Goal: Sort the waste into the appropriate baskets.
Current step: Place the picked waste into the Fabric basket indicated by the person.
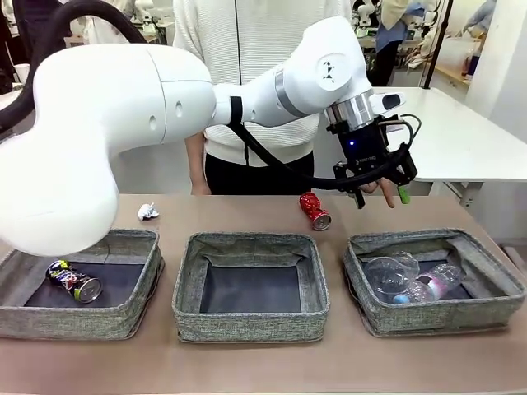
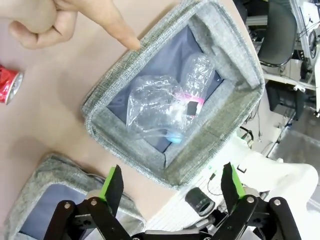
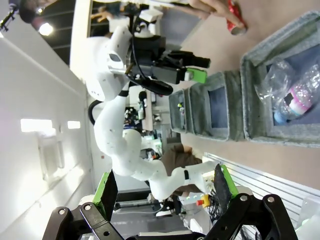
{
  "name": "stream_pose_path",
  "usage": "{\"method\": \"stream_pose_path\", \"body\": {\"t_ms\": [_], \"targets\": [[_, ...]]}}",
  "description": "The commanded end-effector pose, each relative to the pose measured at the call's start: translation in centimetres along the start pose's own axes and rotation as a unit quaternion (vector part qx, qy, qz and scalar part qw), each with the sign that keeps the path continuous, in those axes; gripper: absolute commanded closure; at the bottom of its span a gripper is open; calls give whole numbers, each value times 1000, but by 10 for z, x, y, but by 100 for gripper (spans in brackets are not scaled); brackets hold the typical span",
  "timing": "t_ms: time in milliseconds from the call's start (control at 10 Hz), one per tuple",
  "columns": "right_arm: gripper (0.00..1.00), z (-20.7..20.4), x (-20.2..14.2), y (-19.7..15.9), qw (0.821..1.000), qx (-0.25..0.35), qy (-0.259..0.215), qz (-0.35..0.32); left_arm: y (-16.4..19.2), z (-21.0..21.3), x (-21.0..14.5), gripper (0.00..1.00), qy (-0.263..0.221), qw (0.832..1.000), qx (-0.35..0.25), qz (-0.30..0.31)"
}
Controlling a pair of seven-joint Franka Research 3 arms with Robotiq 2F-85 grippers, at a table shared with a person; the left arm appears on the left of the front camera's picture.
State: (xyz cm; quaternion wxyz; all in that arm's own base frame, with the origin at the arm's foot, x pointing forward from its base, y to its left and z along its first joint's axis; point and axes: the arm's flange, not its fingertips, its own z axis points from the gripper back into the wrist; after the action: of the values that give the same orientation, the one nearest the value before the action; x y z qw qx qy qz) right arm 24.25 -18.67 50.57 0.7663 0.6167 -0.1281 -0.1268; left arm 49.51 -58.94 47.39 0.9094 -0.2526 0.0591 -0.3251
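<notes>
The left gripper (image 1: 381, 196) is held wide open and empty above the right basket (image 1: 362, 247), where cup (image 1: 389, 271) and bottle (image 1: 436, 282) are seen. The right gripper (image 3: 165, 180) is also spread wide, nothing gripped. The black can (image 1: 74, 281) is seen in the left basket (image 1: 132, 239), red can (image 1: 314, 211) and paper ball (image 1: 148, 212) on the table (image 1: 247, 366).

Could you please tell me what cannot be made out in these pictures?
- Left wrist view: the person's hand is cut off by the top edge, the red can by the left edge.
- Front view: that hand is mostly behind the left arm.
- Front view: the print on the black can is too small to read.
- Front view: the bottle label is blurred.
</notes>
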Motion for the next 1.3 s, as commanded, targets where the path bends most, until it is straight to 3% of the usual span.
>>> {"method": "stream_pose_path", "body": {"t_ms": [0, 100, 300, 500, 900, 1100, 1200], "targets": [[0, -5, 0, 0, 1000, -7, 22, 14, 7, 30, -18, 0, 62, 998, 11, 17], [0, -15, 6, 0, 999, -6, 44, 15, 17, 51, -44, 0, 86, 996, -9, 33], [0, -54, 19, 9, 996, -5, 89, 22, 48, 113, -129, 0, -18, 992, -17, 121], [0, -121, 33, 27, 993, 34, 108, 40, 94, 158, -226, 0, -96, 975, -119, 161], [0, -202, 47, 49, 986, 36, 162, 0, 134, 171, -379, 0, -222, 933, -185, 214], [0, -229, 51, 57, 984, 21, 177, -22, 199, 182, -431, 0, -205, 916, -272, 212], [0, -240, 54, 57, 984, 9, 179, -15, 245, 182, -438, 0, -151, 916, -323, 180]]}}
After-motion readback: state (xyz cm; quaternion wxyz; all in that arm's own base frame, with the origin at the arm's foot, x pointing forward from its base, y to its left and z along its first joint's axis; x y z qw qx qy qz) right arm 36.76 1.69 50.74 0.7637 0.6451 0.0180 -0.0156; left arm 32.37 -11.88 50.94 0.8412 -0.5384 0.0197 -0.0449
